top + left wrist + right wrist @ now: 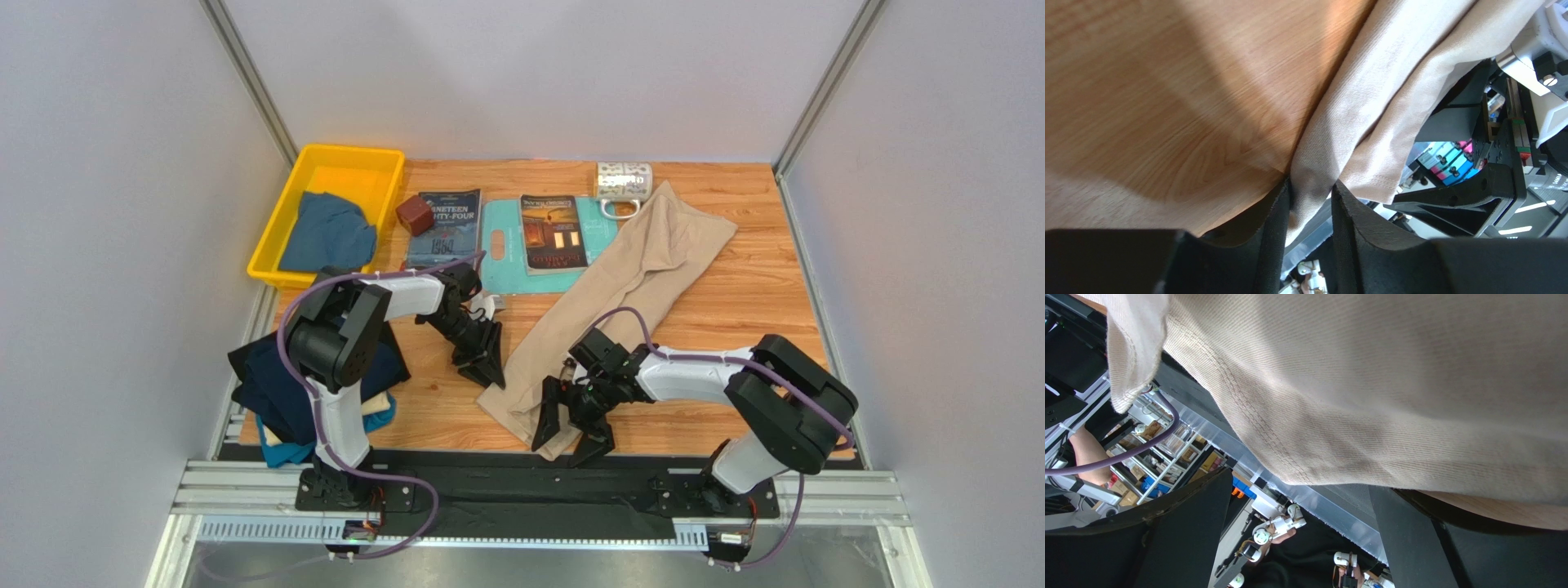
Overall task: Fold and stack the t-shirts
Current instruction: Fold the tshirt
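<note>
T-shirts lie in three places on the wooden worktop [761,306]. The beige t-shirt [613,288] is folded into a long strip that runs diagonally from the far right, beside a patterned mug [623,184], down toward the near middle. The left gripper [482,365] sits at the strip's left edge. In the left wrist view its fingers [1275,214] stand part open around a narrow fold of the beige cloth [1389,73] just above the wood [1168,92]. The right gripper [573,431] is at the strip's near end, low to the worktop, with its jaws spread wide. In the right wrist view the hemmed edge of the cloth [1413,386] stretches across above the gap between the two dark fingers [1192,514], and nothing is clamped. A dusty blue t-shirt [325,233] lies crumpled inside a yellow bin [325,159] at the far left corner. A navy t-shirt [264,380] is heaped at the near left edge, partly behind the left arm, with a teal t-shirt [285,451] showing from under it. Along the far side, between the bin and the mug, are a small brown block [416,216], a dark book [444,227], and a light-teal board [505,245] with a second book [552,233] lying on it. The upper end of the beige strip touches the board's right edge.
</note>
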